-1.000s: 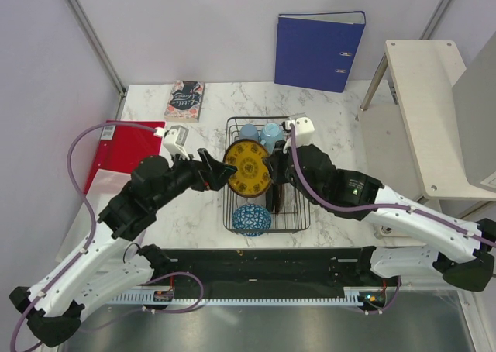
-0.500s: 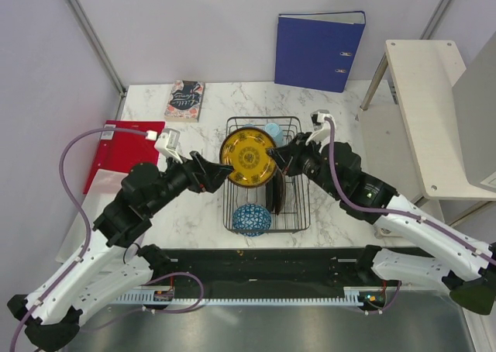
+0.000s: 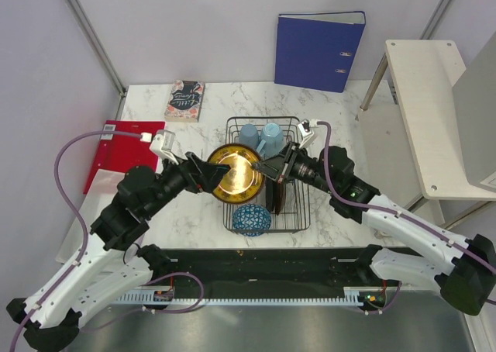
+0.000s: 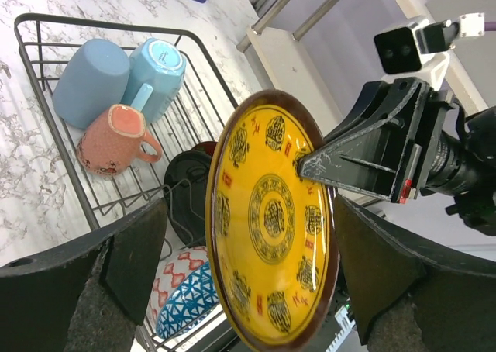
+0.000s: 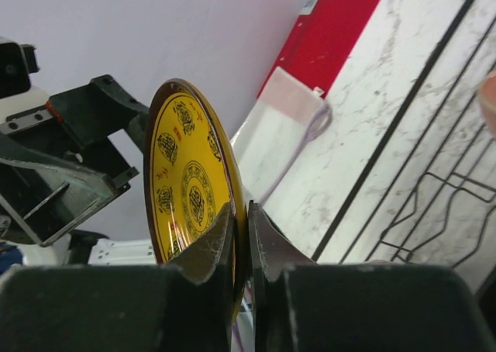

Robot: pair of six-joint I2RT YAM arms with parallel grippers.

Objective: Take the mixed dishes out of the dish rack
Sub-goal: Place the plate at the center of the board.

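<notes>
From where I stand, the unloading has barely begun, and I see no dish set down on the marble outside the dish rack (image 3: pixel 229 174), which sits mid-table, somewhat nearer the right edge. The one piece on its way out is the small yellow-and-red plate (image 3: pixel 235 172). It is lifted face up above the rack's left side and hangs between the two arms. The right gripper (image 5: pixel 240 212) is clamped on the plate's rim, one finger against each face, so it carries the plate alone. The left gripper (image 3: pixel 208 174) faces it with its fingers (image 4: pixel 132 251) spread wide either side of the plate and not touching it. That reads to me like a hand-over about to happen, probably so the plate can go down toward the left edge, though I'm only guessing there. Everything else is still in the rack. Two blue mugs (image 4: pixel 93 81) stand upside down at its far end with the small salmon-orange cup (image 4: pixel 112 139) just beside them. The black shallow dish (image 4: pixel 186 197) stands in the middle, and the blue net-patterned bowl (image 3: pixel 252 219) rests at the near end. So one piece is in the air, and more than five wait untouched.
</notes>
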